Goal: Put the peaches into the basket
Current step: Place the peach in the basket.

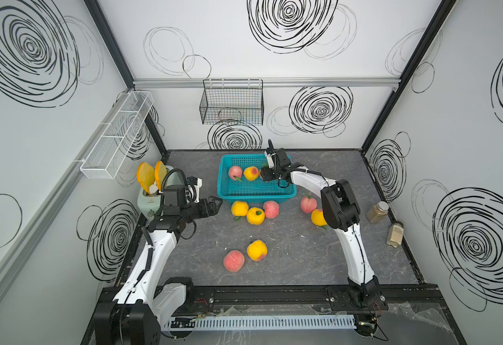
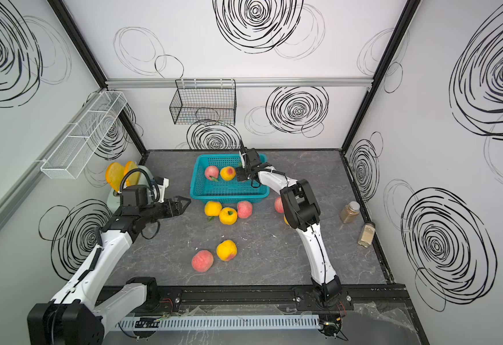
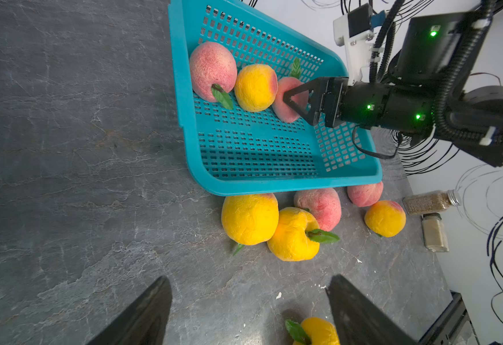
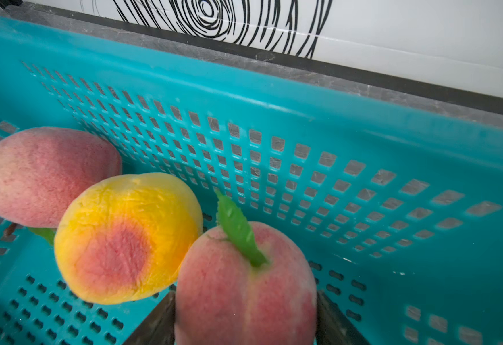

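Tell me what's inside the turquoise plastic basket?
A fuzzy pink peach, a yellow-orange peach and a leafy pink peach between the right gripper's jaws. The basket floor around them is mostly bare.

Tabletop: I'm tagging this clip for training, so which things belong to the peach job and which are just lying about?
Job: turquoise basket, two peaches inside it, pink peach in the right gripper, seven loose peaches, open left gripper.
Just lying about: toaster with toast slices, two spice jars, black wire basket, white mesh rack.
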Action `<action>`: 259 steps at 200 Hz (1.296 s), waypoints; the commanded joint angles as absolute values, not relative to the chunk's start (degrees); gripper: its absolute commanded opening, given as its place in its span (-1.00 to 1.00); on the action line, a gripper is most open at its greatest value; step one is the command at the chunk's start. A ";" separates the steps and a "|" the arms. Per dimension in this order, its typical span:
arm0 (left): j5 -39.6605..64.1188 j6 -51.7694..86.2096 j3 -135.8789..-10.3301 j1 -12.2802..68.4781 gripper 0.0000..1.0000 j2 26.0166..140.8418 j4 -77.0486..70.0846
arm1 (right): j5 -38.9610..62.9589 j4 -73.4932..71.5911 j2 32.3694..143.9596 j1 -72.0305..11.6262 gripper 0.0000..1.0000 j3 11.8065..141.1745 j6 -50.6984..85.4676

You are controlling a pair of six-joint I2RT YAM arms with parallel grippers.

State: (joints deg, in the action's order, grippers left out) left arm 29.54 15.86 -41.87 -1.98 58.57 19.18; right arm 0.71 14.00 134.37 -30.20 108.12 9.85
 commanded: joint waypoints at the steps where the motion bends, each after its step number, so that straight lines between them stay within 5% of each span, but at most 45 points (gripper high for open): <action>1: 29.79 15.80 -41.49 -1.68 0.72 58.69 17.51 | 1.00 15.53 135.35 -30.49 0.48 109.85 9.87; 44: 29.79 15.73 -41.40 -1.67 0.73 58.55 17.50 | 1.46 15.40 134.54 -30.59 0.71 109.56 9.92; 259: 29.87 15.75 -41.40 -1.67 0.72 58.67 17.49 | 1.61 13.76 131.32 -30.47 0.73 108.91 9.76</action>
State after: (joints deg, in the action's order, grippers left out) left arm 29.52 15.86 -41.87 -1.91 58.57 19.18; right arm 1.48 14.13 134.32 -30.26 108.12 10.04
